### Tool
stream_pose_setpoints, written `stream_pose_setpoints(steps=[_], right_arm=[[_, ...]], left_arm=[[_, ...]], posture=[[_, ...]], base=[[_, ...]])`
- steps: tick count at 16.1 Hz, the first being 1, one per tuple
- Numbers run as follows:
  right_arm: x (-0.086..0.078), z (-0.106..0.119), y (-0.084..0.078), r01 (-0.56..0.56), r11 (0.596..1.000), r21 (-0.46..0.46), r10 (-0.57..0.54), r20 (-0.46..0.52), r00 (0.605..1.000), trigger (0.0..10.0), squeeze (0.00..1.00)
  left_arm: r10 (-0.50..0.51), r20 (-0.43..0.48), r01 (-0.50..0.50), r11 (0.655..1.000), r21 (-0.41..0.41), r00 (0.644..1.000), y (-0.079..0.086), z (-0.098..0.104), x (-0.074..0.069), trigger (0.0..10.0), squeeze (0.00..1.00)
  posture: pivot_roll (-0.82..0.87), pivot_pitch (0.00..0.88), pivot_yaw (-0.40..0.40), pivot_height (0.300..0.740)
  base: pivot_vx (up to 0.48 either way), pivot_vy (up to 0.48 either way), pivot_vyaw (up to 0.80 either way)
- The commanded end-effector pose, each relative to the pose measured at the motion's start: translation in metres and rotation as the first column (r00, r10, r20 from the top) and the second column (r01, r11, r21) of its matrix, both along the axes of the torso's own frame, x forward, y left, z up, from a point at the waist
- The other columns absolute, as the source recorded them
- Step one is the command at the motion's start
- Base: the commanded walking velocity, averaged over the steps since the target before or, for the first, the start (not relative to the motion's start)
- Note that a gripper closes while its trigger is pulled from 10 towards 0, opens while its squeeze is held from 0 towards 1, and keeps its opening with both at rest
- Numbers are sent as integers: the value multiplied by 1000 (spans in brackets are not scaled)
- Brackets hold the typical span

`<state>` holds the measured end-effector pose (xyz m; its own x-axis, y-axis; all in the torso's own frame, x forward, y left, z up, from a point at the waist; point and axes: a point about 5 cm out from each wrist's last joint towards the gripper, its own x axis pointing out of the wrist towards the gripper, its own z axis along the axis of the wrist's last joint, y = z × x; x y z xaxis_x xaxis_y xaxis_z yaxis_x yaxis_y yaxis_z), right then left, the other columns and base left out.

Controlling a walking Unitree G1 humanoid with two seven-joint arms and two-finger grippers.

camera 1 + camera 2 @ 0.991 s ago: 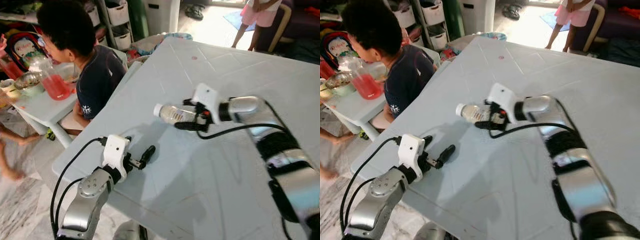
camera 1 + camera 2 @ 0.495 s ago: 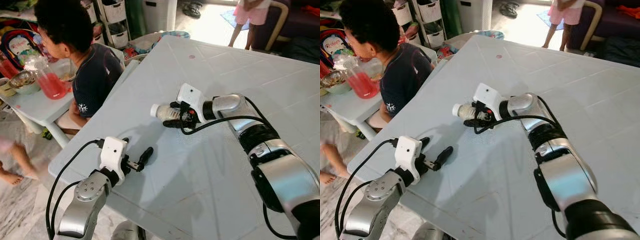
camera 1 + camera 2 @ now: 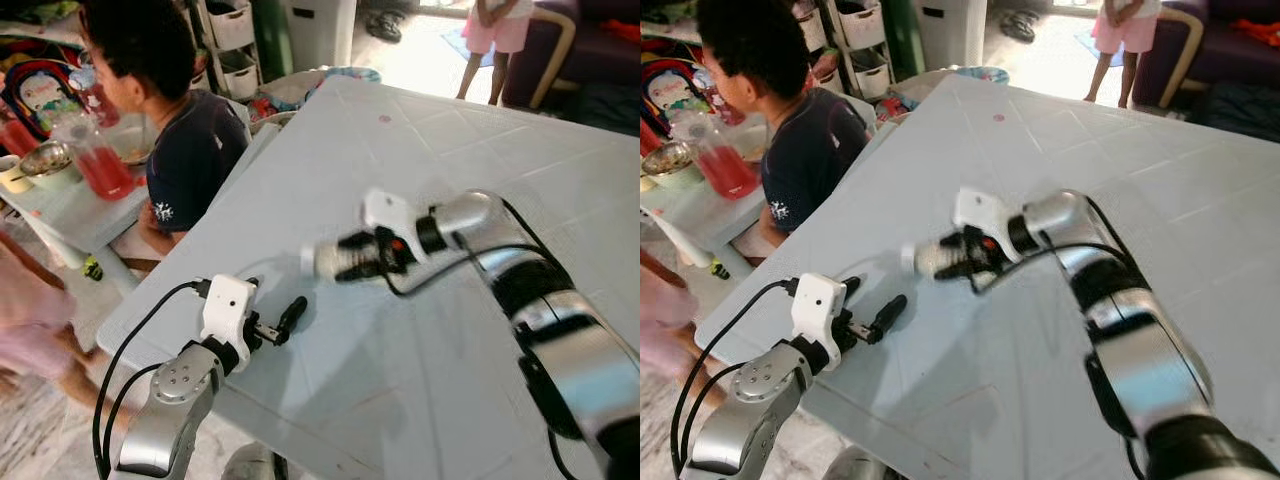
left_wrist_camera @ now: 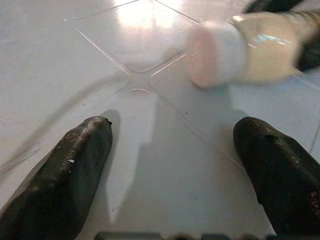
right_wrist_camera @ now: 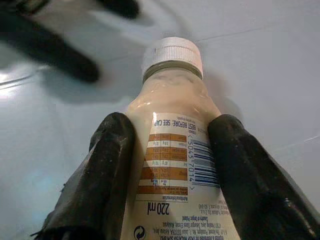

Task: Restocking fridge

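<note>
The right gripper (image 5: 172, 165) holds a small plastic bottle (image 5: 172, 150) between its two long black fingers (image 5: 95, 185), one on each side of the label. The bottle is round and smooth, full of a pale creamy drink, with a white ridged cap (image 5: 171, 52) that points away from the wrist. Its label has brown bars, a barcode and small print. From the head, the bottle (image 3: 340, 260) looks blurry, so it is hard to tell if it is lying on the table or held just above it. The table (image 3: 450, 130) is pale grey plastic, smooth and shiny, with thin lines pressed into it that make big squares. The left gripper (image 4: 170, 165) is near the table's close edge, with its fingers spread wide and nothing between them. Its fingers look dark, rubbery and rounded at the tips. The bottle's cap end sits out in front of this gripper, a little to one side. A person in a dark shirt (image 3: 195, 150) sits past the table edge, beside a jug of red drink (image 3: 100, 165). Another person in pink (image 3: 505, 25) stands far behind.
</note>
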<state>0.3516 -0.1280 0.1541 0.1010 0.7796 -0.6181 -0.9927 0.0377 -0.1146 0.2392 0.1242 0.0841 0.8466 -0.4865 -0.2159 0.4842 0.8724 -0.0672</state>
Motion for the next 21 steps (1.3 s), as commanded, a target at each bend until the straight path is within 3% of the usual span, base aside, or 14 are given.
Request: stream_pose_setpoints(steps=[1,2,5,7,9,10,12,13,14,17,19,20,21], right_arm=[[-31,-45,-18,-77,987,-140,41,-247,968,0,0],[-38,-45,-21,-96,987,-129,59,-265,962,0,0],[-82,-47,-32,-237,961,-144,180,-326,928,0,0],[-94,-49,-33,-243,953,-182,185,-283,941,0,0],[-82,-46,-22,-84,994,-74,72,-145,987,0,0],[-73,-37,-12,59,997,55,-56,-48,997,0,0],[-69,-25,-5,175,967,187,-182,20,983,0,0],[-69,-20,-2,228,944,238,-245,45,969,0,0],[-66,-11,4,309,883,353,-369,115,922,0,0],[-63,3,13,367,804,468,-504,208,838,0,0],[-58,23,19,374,728,574,-613,300,731,0,0],[-57,29,22,361,722,590,-619,319,717,0,0],[-57,30,25,357,734,578,-605,319,729,0,0]], left_arm=[[9,-55,-8,1000,25,998,3,-11,-4,10000,0],[9,-55,-7,1000,25,998,3,-11,-3,10000,0],[-8,-49,9,1000,23,999,-1,-10,2,10000,0],[-13,-41,14,1000,23,999,-2,-9,7,10000,0],[40,0,-40,999,14,999,2,-4,13,10000,0],[89,17,-88,996,-4,996,7,1,18,10000,0],[137,18,-137,990,-37,990,11,4,22,10000,0],[152,15,-151,987,-49,988,12,5,24,10000,0],[168,22,-166,985,-56,986,13,7,29,10000,0],[166,26,-164,984,-67,986,11,9,36,10000,0],[163,5,-161,979,-124,987,6,12,43,10000,0],[154,-2,-153,979,-133,988,4,13,45,10000,0],[144,2,-143,981,-131,990,3,13,45,10000,0]], posture=[[20,140,36,740],[16,139,38,740],[-8,137,52,740],[-18,132,50,740],[-15,126,45,740],[-13,125,44,740],[-15,122,48,740],[-17,121,52,740],[-27,117,65,740],[-43,106,81,740],[-53,93,93,740],[-53,88,95,740],[-54,85,97,740]], base=[[0,0,0],[0,0,0],[0,0,0],[0,0,0],[0,0,0],[0,0,0],[0,0,0],[0,0,0],[0,0,0],[0,0,0],[0,0,0],[0,0,0],[0,0,0]])
